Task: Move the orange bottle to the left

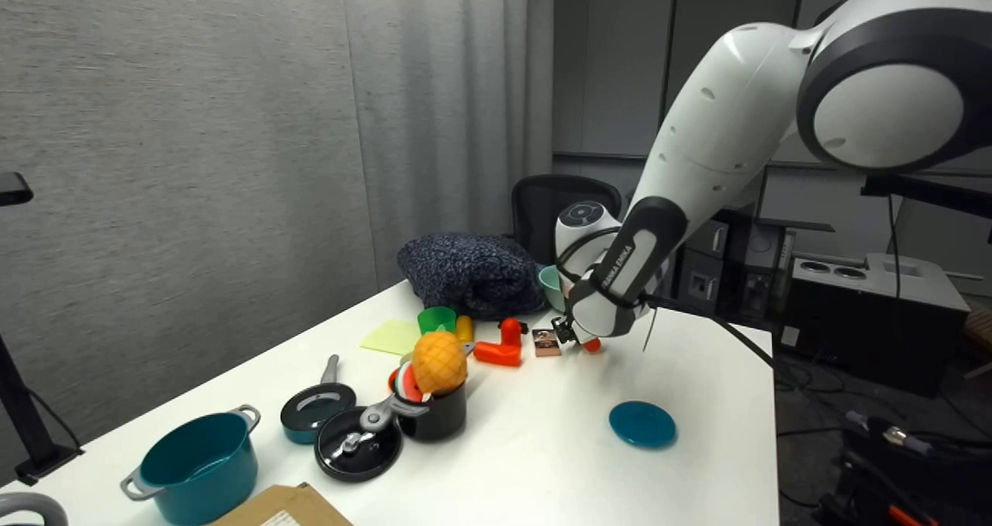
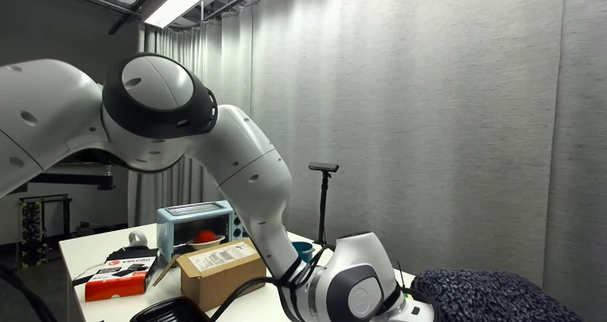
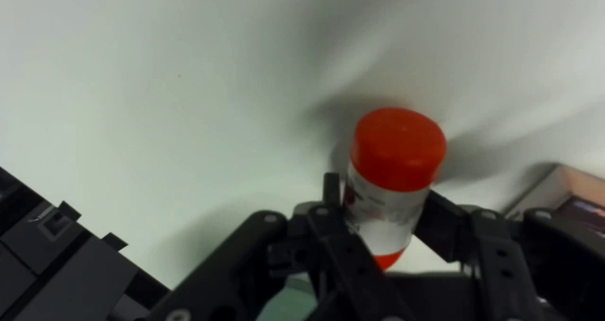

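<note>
Orange bottle [image 3: 394, 181]: small cylinder, smooth red-orange cap, white printed label round the body, red-orange again at the lower end. Held: the 2 black fingers [image 3: 332, 188] of the gripper [image 3: 384, 200] stand narrow, 1 on each side of the label. Whether its base meets the white table [image 1: 542, 448] I cannot tell. In an exterior view only a spot of its red-orange shows, below the arm [image 1: 701, 139], toward the far end.

Just left: a small box [image 1: 546, 342] with a dark printed top, then smooth orange-red blocks [image 1: 497, 354] in an L outline. Farther back, beside each other: a pale green bowl [image 1: 549, 282] and a heaped, nubby dark cloth [image 1: 465, 270]; the cloth shows in both exterior views. Nearer, slightly right: a flat teal disc [image 1: 642, 425]. Near and left: a quilted orange ball-like object [image 1: 439, 362] atop a black pot [image 1: 434, 421], a shiny black lid [image 1: 368, 452], a deep teal pot [image 1: 205, 468] with 2 grey handles.

Label and grip are legible in the wrist view only. An exterior view alone gives, at the left, a pale blue toaster oven [image 2: 164, 236] and an orange-and-white box [image 2: 118, 289] marked VELCRO; from there the bottle is hidden.
</note>
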